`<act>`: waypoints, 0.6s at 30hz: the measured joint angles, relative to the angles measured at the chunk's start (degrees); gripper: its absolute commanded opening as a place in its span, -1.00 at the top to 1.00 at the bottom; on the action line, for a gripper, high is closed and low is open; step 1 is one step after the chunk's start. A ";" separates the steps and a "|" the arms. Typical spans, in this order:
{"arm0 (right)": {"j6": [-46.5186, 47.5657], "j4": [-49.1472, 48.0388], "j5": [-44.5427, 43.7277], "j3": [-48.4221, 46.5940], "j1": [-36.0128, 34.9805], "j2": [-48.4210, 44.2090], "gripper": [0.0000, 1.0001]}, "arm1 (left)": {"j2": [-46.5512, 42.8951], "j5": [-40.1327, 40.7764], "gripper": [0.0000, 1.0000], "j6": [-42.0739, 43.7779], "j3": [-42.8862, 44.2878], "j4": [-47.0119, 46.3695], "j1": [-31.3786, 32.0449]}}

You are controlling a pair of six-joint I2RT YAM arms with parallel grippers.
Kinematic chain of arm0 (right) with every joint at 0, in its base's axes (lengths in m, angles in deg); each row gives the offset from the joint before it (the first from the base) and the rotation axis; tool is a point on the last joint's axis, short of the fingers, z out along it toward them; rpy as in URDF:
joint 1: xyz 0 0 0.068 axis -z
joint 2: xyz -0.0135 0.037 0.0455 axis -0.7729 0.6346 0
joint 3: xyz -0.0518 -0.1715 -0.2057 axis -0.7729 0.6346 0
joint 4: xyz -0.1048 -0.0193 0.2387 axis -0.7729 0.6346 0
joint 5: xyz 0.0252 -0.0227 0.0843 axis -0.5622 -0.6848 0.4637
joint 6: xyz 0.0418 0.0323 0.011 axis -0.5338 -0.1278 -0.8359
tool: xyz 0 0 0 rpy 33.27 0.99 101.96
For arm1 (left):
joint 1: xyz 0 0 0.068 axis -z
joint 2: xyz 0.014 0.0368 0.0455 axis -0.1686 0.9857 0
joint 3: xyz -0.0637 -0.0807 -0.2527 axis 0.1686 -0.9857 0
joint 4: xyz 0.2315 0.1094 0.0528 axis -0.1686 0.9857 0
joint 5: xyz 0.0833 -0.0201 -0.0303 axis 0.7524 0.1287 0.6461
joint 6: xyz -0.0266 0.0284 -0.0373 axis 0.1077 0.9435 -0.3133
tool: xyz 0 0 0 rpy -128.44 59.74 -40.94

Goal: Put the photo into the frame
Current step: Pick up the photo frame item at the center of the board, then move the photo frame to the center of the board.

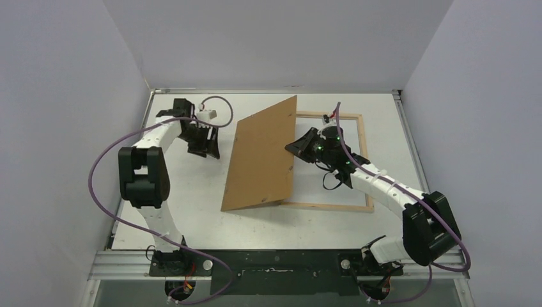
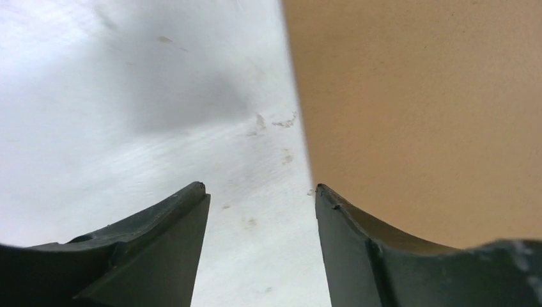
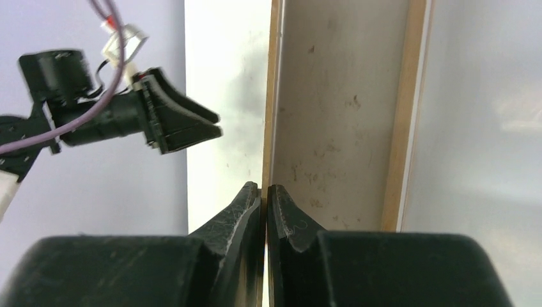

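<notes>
A brown fibreboard backing panel (image 1: 262, 157) stands tilted up in the middle of the table. My right gripper (image 1: 293, 148) is shut on its right edge. In the right wrist view the thin panel edge (image 3: 271, 96) runs straight into the pinched jaws of the right gripper (image 3: 264, 187). The pale wood frame (image 1: 332, 206) lies flat at the right, its left part behind the panel; one bar (image 3: 399, 128) shows in the right wrist view. My left gripper (image 1: 208, 146) (image 2: 261, 187) hangs open over bare table, just left of the panel (image 2: 422, 115). The photo is not in view.
The white table (image 1: 192, 217) has a raised metal rim and grey walls on three sides. The left arm's purple cable (image 1: 102, 160) loops out to the left. The left gripper (image 3: 185, 125) appears in the right wrist view beyond the panel.
</notes>
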 measured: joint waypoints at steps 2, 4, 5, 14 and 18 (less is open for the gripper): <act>1.11 2.08 0.13 -2.38 1.81 0.00 0.89 | -1.49 -0.13 -0.34 0.33 3.08 1.03 -1.86; 2.27 3.85 0.46 -4.68 4.04 -0.02 0.89 | -3.26 -0.24 -0.33 0.44 5.73 2.03 -3.50; 2.73 4.74 0.59 -5.81 5.31 -0.04 0.89 | -4.00 -0.26 -0.30 0.46 6.67 2.27 -4.04; 5.01 12.76 2.71 -15.54 17.68 -3.65 0.89 | -5.95 -0.68 -0.10 -0.39 8.24 2.71 -3.08; 6.29 16.94 5.07 -18.80 24.72 -6.93 0.89 | -4.57 -0.57 -0.09 -1.79 7.87 2.05 0.44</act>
